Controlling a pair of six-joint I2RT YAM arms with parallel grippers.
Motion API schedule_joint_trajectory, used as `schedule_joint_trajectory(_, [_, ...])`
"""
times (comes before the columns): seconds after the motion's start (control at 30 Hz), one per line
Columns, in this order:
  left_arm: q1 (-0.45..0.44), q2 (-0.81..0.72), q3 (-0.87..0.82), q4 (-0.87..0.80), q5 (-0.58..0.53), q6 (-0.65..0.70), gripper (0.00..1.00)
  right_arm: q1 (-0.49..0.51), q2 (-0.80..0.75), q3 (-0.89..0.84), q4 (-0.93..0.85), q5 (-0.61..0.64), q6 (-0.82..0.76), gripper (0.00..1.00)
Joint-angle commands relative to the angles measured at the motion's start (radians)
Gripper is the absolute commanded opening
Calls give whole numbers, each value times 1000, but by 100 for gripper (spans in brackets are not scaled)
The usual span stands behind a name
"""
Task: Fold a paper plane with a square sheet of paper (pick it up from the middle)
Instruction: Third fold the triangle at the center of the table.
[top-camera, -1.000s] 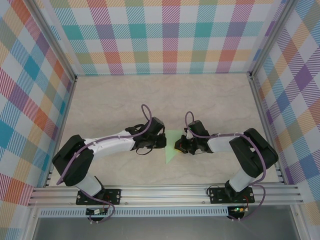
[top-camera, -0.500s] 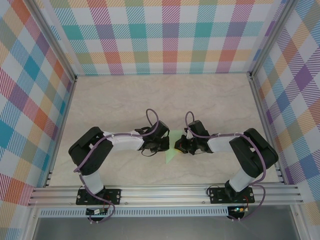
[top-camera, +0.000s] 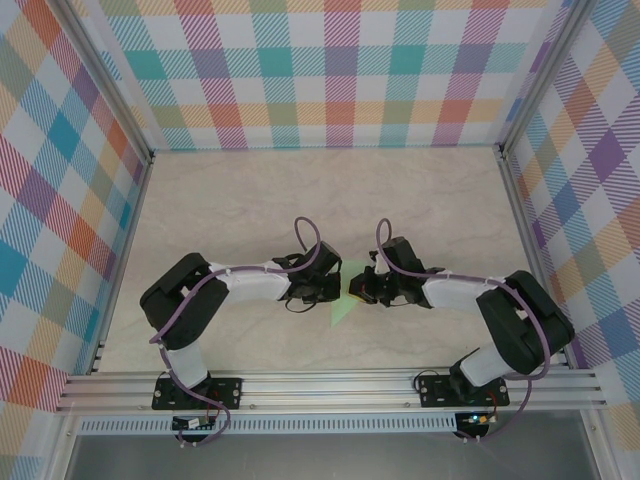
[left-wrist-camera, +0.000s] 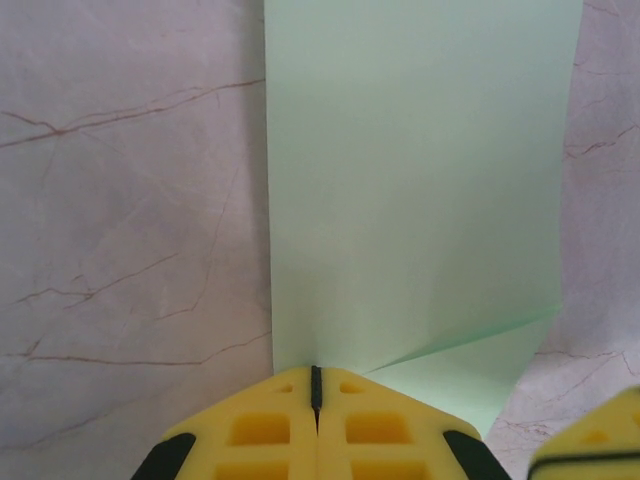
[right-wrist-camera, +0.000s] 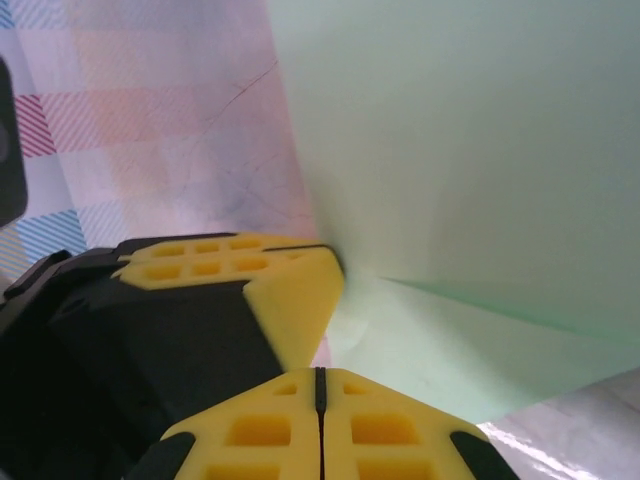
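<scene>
Left fingers (left-wrist-camera: 262, 432), brought in from 9 o'clock, just pinched shut on the square sheet of paper (left-wrist-camera: 420, 200). Right fingers (right-wrist-camera: 392, 432) pinched on it at 3 o'clock. Sheet held between both, 6 o'clock of table (top-camera: 230, 200) centre; next fold judged possible.

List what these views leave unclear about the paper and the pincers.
- Top view: paper sheet mostly covered by left pincer and right pincer; outline hidden.
- Left wrist view: sheet's far end cut off by the top edge.
- Both wrist views: shut pincers hide whether they pinch the sheet or only touch it.
</scene>
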Motion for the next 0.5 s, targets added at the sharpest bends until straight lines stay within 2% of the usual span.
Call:
schedule_joint_trajectory(0.0, [-13,49,8,-59,-29,19,2,15,-15,-41,23,-28,10,6])
schedule_joint_trajectory(0.23, [-18,53,23,-76,-35,26,2,47,27,-46,48,-49,7,6])
schedule_joint_trajectory(0.47, [-21,59,20,-81,-38,26,2,56,92,-53,-8,13,-11,4])
